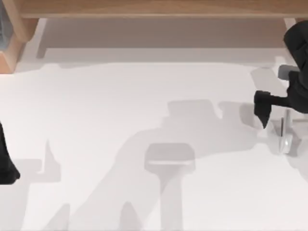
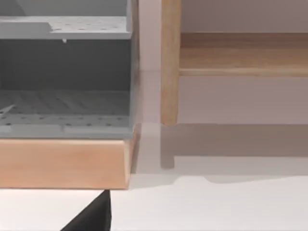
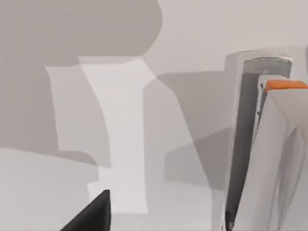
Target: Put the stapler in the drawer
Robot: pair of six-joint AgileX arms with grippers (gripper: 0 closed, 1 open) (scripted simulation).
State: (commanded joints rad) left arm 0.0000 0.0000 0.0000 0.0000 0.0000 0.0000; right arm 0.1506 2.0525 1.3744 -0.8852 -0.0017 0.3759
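The stapler [image 1: 286, 137] is a slim white and grey piece lying on the table near the right edge. In the right wrist view the stapler [image 3: 262, 154] stands close by, with an orange tip at its far end. My right gripper [image 1: 263, 118] hovers just left of it, open, touching nothing; one dark fingertip [image 3: 91, 214] shows beside the stapler. The drawer [image 2: 62, 163] has a light wooden front and a grey perforated inside, seen in the left wrist view, and sits at the table's far left corner [image 1: 9, 48]. My left gripper [image 1: 10, 173] is parked at the left edge, open.
A long wooden shelf [image 1: 159, 8] runs along the back of the table, with a wooden post [image 2: 169, 62] next to the drawer unit. Broad grey shadows of the arms lie across the white table top [image 1: 120, 96].
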